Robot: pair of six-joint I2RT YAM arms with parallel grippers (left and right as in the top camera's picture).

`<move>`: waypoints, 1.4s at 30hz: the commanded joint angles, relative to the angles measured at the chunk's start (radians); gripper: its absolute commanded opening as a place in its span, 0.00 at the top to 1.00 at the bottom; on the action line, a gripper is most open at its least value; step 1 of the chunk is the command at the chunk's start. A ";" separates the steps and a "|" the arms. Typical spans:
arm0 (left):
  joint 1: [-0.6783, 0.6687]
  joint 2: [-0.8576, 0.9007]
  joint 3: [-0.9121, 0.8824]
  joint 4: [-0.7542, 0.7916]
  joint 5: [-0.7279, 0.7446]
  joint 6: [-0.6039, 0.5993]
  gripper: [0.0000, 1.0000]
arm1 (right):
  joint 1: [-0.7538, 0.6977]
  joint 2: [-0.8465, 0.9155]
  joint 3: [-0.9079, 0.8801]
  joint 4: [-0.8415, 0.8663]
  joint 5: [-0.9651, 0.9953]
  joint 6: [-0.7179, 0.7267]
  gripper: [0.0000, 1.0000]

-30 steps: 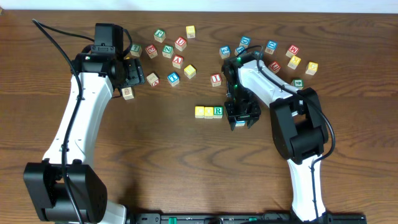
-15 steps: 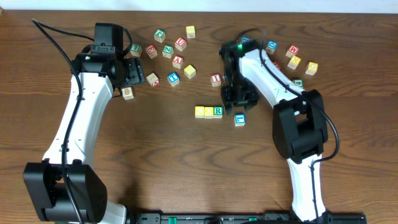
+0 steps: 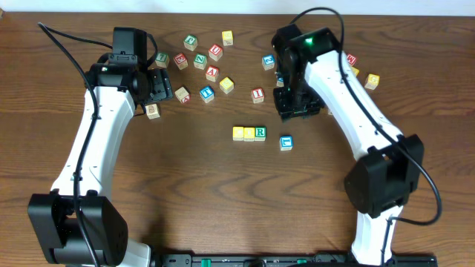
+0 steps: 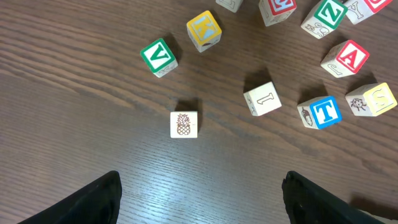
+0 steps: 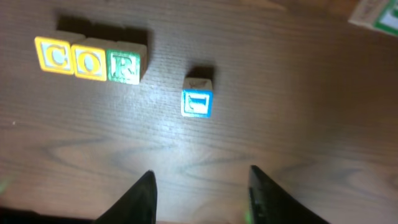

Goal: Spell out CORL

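Right gripper point(image 5: 202, 179) hangs above the table point(image 5: 323, 130), jaws parted, nothing between them. Straight ahead of its fingertips, clear of them, sits the blue L cube point(image 5: 197, 101), on its own. Further ahead, off to the left in the wrist view, the yellow C cube point(image 5: 53, 55), yellow O cube point(image 5: 90, 59) and green R cube point(image 5: 124, 64) stand side by side in a row. The L sits near the R, not touching, out of line and closer to the gripper. Left gripper point(image 4: 202, 180), spread wide and empty, hovers over scattered cubes point(image 4: 323, 112), with a pineapple cube point(image 4: 184, 124) just ahead of it.
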State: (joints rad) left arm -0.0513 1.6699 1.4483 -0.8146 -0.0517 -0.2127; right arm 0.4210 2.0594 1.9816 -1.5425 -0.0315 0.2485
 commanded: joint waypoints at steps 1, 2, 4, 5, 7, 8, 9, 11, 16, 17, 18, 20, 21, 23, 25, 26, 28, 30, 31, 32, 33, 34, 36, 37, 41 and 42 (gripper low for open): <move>0.002 0.002 0.008 -0.002 -0.010 -0.009 0.18 | 0.034 -0.004 -0.013 0.005 0.033 0.022 0.66; 0.002 0.002 0.008 -0.002 -0.010 -0.009 0.18 | 0.042 -0.004 -0.024 0.011 0.037 0.027 0.68; 0.002 0.002 0.008 -0.002 -0.010 -0.009 0.18 | 0.062 -0.004 -0.059 0.032 0.041 0.036 0.71; 0.002 0.002 0.008 -0.002 -0.010 -0.009 0.18 | 0.075 -0.004 -0.082 0.047 0.041 0.038 0.72; 0.002 0.002 0.008 -0.003 -0.010 -0.009 0.18 | 0.098 -0.005 -0.128 0.083 0.040 0.044 0.81; 0.002 0.002 0.008 -0.003 -0.010 -0.009 0.18 | 0.109 -0.007 -0.152 0.105 0.040 0.055 0.85; 0.002 0.002 0.008 -0.003 -0.010 -0.009 0.18 | 0.120 -0.008 -0.181 0.137 0.041 0.058 0.87; 0.002 0.002 0.008 -0.003 -0.010 -0.009 0.18 | 0.133 -0.018 -0.232 0.192 0.040 0.063 0.89; 0.002 0.002 0.008 -0.003 -0.010 -0.009 0.18 | 0.140 -0.119 -0.385 0.339 0.040 0.089 0.90; 0.002 0.002 0.008 -0.003 -0.010 -0.009 0.18 | 0.140 -0.149 -0.422 0.371 0.041 0.094 0.90; 0.002 0.002 0.008 -0.002 -0.010 -0.009 0.18 | 0.140 -0.184 -0.460 0.404 0.045 0.096 0.89; 0.002 0.002 0.008 -0.002 -0.010 -0.009 0.18 | 0.140 -0.249 -0.539 0.472 0.064 0.097 0.87; 0.002 0.002 0.008 0.001 -0.010 -0.009 0.18 | 0.139 -0.272 -0.573 0.502 0.074 0.098 0.85; 0.002 0.002 0.008 0.007 -0.010 -0.009 0.18 | 0.132 -0.298 -0.623 0.548 0.078 0.107 0.82; 0.002 0.003 0.008 0.013 -0.010 -0.009 0.18 | 0.120 -0.298 -0.647 0.576 0.071 0.111 0.83; 0.002 0.002 0.008 0.015 -0.010 -0.009 0.18 | 0.114 -0.289 -0.650 0.584 0.061 0.110 0.83; 0.002 0.002 0.008 0.016 -0.010 -0.009 0.18 | 0.102 -0.272 -0.650 0.593 0.038 0.110 0.86; 0.002 0.002 0.008 0.016 -0.010 -0.009 0.18 | 0.097 -0.249 -0.650 0.602 0.013 0.110 0.87; 0.002 0.002 0.008 0.016 -0.010 -0.009 0.18 | 0.097 -0.237 -0.650 0.606 0.002 0.110 0.89; 0.002 0.002 0.008 0.016 -0.010 -0.009 0.18 | 0.097 -0.223 -0.650 0.610 -0.007 0.110 0.89; 0.002 0.002 0.008 0.016 -0.010 -0.009 0.18 | 0.097 -0.211 -0.650 0.612 -0.016 0.110 0.90; 0.002 0.003 0.008 0.015 -0.010 -0.009 0.18 | 0.097 -0.202 -0.650 0.614 -0.026 0.110 0.91; 0.002 0.002 0.008 0.016 -0.010 -0.009 0.18 | 0.098 -0.188 -0.650 0.620 -0.047 0.111 0.91; 0.002 0.002 0.008 0.016 -0.010 -0.009 0.18 | 0.098 -0.182 -0.650 0.624 -0.055 0.111 0.91; 0.002 0.002 0.008 0.016 -0.010 -0.009 0.18 | 0.100 -0.170 -0.650 0.635 -0.065 0.137 0.90; 0.002 0.002 0.008 0.016 -0.010 -0.009 0.18 | 0.100 -0.164 -0.650 0.635 -0.065 0.140 0.90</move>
State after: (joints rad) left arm -0.0513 1.6699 1.4483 -0.8028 -0.0517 -0.2127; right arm 0.5201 1.8774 1.3369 -0.9115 -0.0753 0.3588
